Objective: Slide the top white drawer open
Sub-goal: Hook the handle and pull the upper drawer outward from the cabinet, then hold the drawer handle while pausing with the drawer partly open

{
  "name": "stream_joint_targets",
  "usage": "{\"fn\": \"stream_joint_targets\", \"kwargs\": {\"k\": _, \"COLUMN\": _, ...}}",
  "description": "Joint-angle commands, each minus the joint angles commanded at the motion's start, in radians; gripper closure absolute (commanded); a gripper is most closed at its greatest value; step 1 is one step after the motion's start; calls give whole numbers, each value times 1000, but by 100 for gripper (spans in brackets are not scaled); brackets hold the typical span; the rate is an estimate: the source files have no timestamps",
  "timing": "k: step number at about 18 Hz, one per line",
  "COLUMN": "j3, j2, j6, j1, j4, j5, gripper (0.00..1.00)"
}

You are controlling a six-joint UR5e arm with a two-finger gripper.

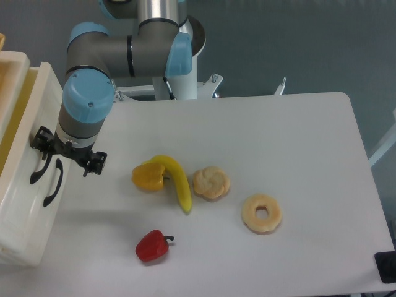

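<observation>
My jaws (pixel 43 156) are open at the curved black handle (pixel 38 170) of the top white drawer (pixel 28 148) at the desk's left edge, mid-pull; next, draw it straight out further.

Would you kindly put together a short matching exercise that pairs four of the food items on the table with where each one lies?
Items:
1. banana
2. red pepper
3. ring doughnut
4. yellow pepper

Places:
A. farthest right of the foods
B. nearest the front table edge
C. left of the banana, touching it
D. between the yellow pepper and the round pastry

Pairs: 1-D, 2-B, 3-A, 4-C
</observation>
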Motion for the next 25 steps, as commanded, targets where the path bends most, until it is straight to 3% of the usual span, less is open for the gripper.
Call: {"fn": "stream_joint_targets", "kwargs": {"k": 25, "j3": 25, "j2": 14, "j6": 18, "j1": 136, "j4": -2, "j5": 2, "gripper": 0}}
